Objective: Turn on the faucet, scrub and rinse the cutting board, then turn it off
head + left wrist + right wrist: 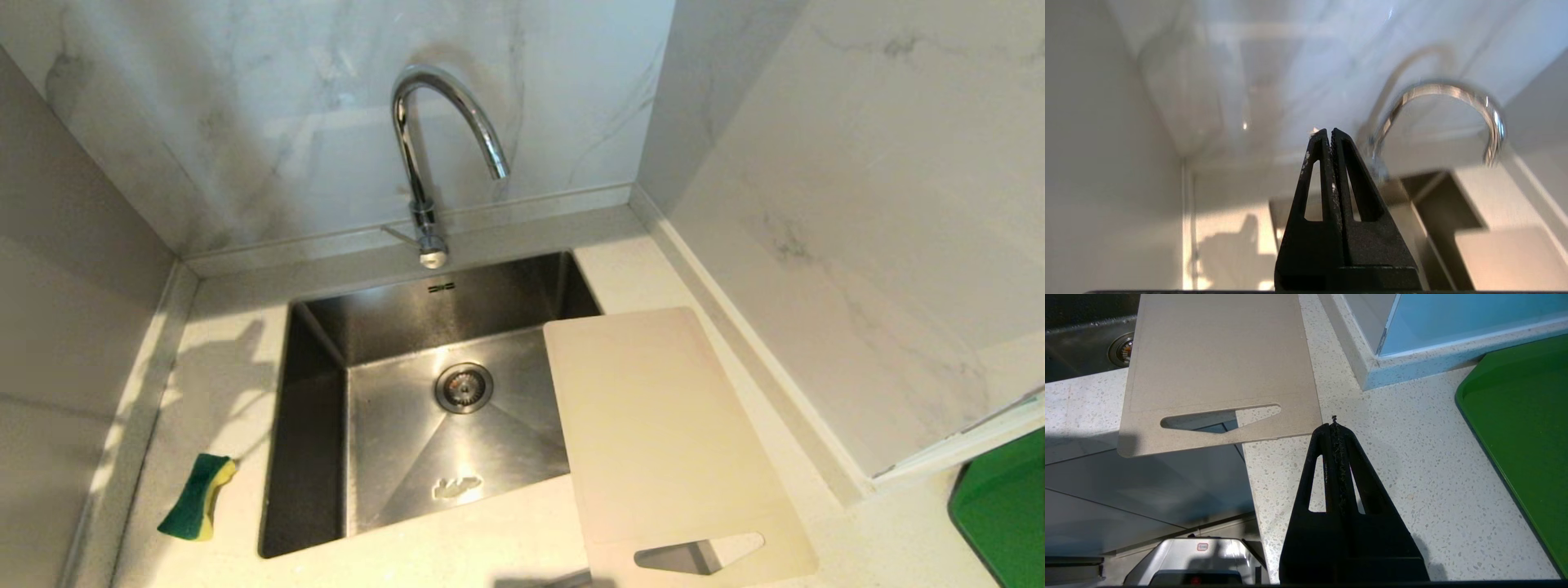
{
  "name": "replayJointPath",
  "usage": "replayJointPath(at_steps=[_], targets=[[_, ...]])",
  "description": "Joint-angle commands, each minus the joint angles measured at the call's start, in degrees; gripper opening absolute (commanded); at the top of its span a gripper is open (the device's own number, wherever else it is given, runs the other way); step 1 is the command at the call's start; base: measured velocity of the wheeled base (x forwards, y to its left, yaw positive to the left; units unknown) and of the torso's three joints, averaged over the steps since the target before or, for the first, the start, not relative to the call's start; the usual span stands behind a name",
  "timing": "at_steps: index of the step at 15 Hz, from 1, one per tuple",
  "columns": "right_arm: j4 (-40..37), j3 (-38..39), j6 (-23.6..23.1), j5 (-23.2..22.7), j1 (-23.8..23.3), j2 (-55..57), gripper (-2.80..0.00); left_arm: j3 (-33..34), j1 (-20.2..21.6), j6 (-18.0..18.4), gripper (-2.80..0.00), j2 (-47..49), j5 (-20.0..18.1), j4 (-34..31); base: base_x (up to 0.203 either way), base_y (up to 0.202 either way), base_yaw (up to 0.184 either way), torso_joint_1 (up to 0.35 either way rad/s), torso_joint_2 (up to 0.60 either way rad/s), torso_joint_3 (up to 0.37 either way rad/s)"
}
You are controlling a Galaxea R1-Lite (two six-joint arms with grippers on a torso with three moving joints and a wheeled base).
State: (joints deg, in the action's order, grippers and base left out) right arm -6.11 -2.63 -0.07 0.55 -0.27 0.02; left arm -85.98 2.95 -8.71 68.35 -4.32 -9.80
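The faucet is mounted on the counter behind the sink, its arched spout turned out over the basin so that water will fall near the drain; no water is seen running, so the tap is judged to be off and the first step not yet done. The thin lever is seen at the faucet's base, on the left, within reach of the left arm. The board is laid flat to the right of the sink, one edge jutting over the basin and the handle end overhanging the counter's front edge, probably so that it can be gripped easily. A sponge is left on the counter to the left of the sink, ready for scrubbing. The left gripper is held up facing the faucet, jaws pressed together and empty. The right gripper hangs just beside the board's handle end, jaws likewise closed on nothing. A green tray lies well apart at far right.
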Motion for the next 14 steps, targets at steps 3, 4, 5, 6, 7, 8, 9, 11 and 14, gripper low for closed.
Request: replayJointPath(at_steps=[3,4,5,6,7,8,9,11,14], targets=[[-0.04,0.00,-0.01,-0.02,0.00,-0.02,-2.80,18.08,0.12,-1.48,-2.80,-13.56,-0.12,0.40,0.000,0.000,0.000,0.000,0.00,0.000],[-0.04,0.00,-0.01,-0.02,0.00,-0.02,-2.80,22.17,0.12,-1.72,-2.80,-16.12,-0.13,0.53,0.000,0.000,0.000,0.000,0.00,0.000],[-0.04,0.00,-0.01,-0.02,0.00,-0.02,-2.80,26.90,0.12,-1.87,-2.80,-18.88,-0.15,1.03,0.000,0.000,0.000,0.000,0.00,0.000],[-0.04,0.00,-0.01,-0.02,0.00,-0.02,-2.80,31.41,0.11,-1.96,-2.80,-21.01,-0.15,2.27,0.000,0.000,0.000,0.000,0.00,0.000],[-0.04,0.00,-0.01,-0.02,0.00,-0.02,-2.80,36.01,0.11,-2.01,-2.80,-22.82,-0.13,4.27,0.000,0.000,0.000,0.000,0.00,0.000],[-0.04,0.00,-0.01,-0.02,0.00,-0.02,-2.80,40.84,0.11,-1.90,-2.80,-24.43,-0.12,6.95,0.000,0.000,0.000,0.000,0.00,0.000],[-0.04,0.00,-0.01,-0.02,0.00,-0.02,-2.80,45.65,0.08,-1.82,-2.80,-26.07,-0.10,10.15,0.000,0.000,0.000,0.000,0.00,0.000],[-0.04,0.00,-0.01,-0.02,0.00,-0.02,-2.80,53.61,0.06,-1.80,-2.80,-28.70,0.01,15.34,0.000,0.000,0.000,0.000,0.00,0.000],[-0.04,0.00,-0.01,-0.02,0.00,-0.02,-2.80,62.64,0.07,-1.82,-2.80,-33.81,0.09,18.38,0.000,0.000,0.000,0.000,0.00,0.000]])
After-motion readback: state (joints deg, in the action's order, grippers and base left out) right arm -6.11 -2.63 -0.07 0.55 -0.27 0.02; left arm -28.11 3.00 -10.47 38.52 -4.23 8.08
